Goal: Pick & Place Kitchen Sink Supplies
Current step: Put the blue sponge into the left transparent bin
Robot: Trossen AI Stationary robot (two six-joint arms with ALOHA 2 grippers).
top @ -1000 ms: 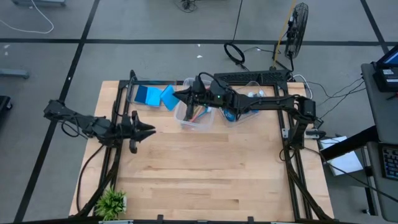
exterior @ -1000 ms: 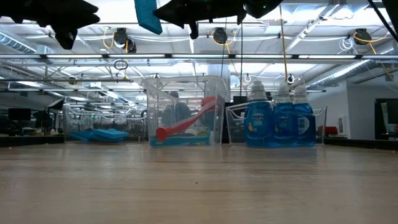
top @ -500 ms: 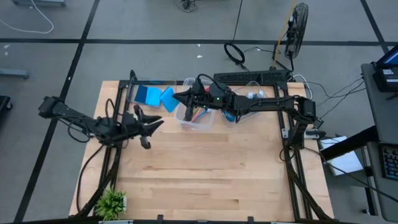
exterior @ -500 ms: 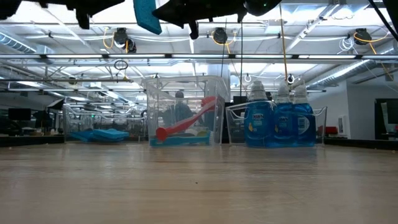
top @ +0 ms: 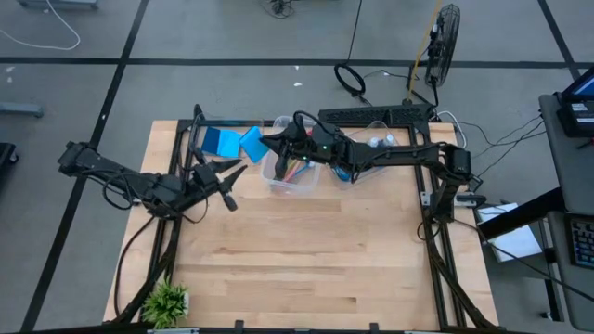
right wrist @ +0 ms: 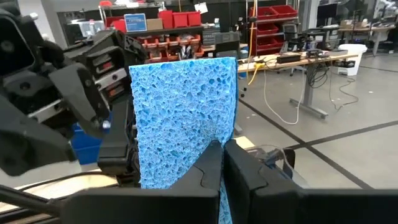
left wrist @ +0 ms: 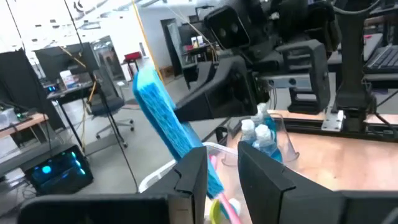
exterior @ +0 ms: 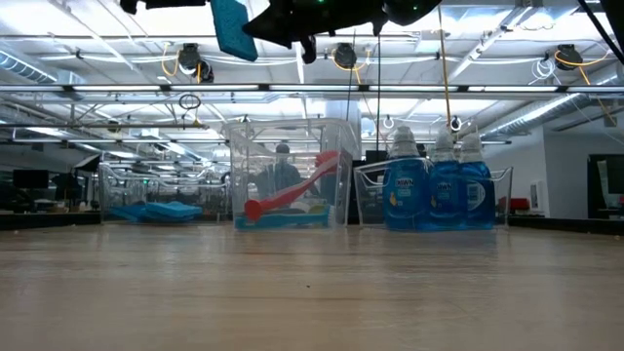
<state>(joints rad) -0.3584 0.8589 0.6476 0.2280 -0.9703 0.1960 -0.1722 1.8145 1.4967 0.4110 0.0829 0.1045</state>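
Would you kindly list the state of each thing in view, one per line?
Held sponge: upright, pinched in the right end effector, lifted above the table.
Left end effector: open, empty, facing the held sponge.
Sponges in left bin: lying flat.
Red brush: leaning inside the middle bin.
Blue bottles: upright, capped, in the right bin.
Plant: upright at the table corner.

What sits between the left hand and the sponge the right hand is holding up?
Nothing: in the high view only bare table shows beneath the gap between the left hand and the blue sponge in the right hand.
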